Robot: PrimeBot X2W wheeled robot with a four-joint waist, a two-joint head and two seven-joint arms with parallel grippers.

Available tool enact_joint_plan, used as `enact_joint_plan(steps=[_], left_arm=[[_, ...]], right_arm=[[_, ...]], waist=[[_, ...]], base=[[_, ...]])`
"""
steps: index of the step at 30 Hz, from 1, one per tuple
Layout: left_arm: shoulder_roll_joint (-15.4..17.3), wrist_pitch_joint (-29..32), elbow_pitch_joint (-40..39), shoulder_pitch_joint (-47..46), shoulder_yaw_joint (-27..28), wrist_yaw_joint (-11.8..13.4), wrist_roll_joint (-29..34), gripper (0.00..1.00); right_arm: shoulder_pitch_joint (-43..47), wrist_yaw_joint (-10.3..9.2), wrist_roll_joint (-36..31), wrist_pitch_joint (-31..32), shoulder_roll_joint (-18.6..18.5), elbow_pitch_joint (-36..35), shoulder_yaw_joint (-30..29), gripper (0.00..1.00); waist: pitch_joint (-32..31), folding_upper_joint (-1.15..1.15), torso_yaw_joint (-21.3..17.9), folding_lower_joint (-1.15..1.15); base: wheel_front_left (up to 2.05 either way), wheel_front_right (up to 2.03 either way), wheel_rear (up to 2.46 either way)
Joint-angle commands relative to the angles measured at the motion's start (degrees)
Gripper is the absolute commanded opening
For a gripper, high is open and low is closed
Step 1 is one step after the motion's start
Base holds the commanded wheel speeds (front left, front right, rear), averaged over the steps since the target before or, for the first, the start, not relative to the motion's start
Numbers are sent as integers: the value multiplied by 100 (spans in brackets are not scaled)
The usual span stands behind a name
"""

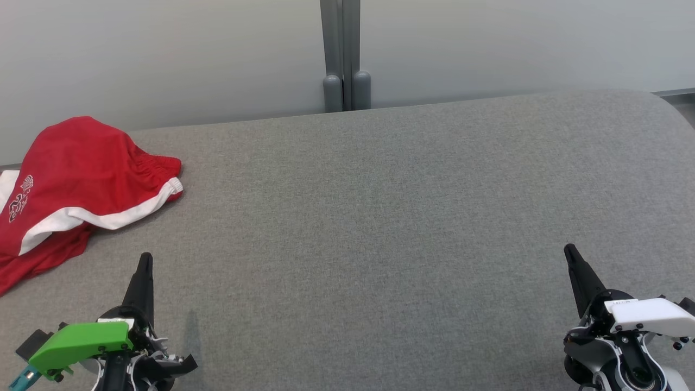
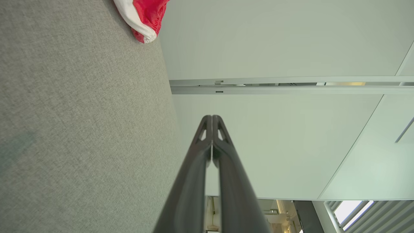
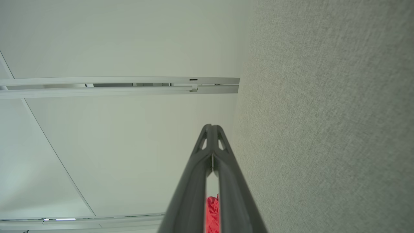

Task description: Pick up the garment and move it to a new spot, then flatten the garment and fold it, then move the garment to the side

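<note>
Garment is lying bunched at the left edge of the head view, a bit above mid-height, on the grey fabric surface. It's red cloth with a white band crossing it and white print near the frame's left border. Part of it is running out of frame on the left. It's sitting close to the surface's far edge, just in front of the pale wall.

In my left wrist view a red-and-white corner of the garment is poking in at the top, left of centre.

My left gripper is hovering at lower left of the head view, below the garment, near it but not touching. Its fingers are pressing together tip to tip and gripping nothing.

My right gripper is sitting at lower right, well apart from the garment. Its fingers are meeting at the tips too, also empty. In my right wrist view a red sliver of cloth is showing through the gap low between the fingers, bottom centre.

Green cover is riding on my left wrist, white cover on my right. Grey post is standing top centre against the wall.
</note>
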Motion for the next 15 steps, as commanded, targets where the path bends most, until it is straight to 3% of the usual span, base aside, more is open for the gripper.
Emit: enact_joint_plan(steps=[1, 15], left_arm=[[14, 10, 3, -70, 6, -27, 31, 0], [14, 10, 4, -70, 5, -27, 32, 0]], right_arm=[[-50, -2, 18, 1, -29, -20, -9, 0], [-50, -2, 18, 1, -29, -20, -9, 0]], waist=[[0, 0, 0, 0], [0, 0, 0, 0]], base=[[0, 0, 0], [0, 0, 0]])
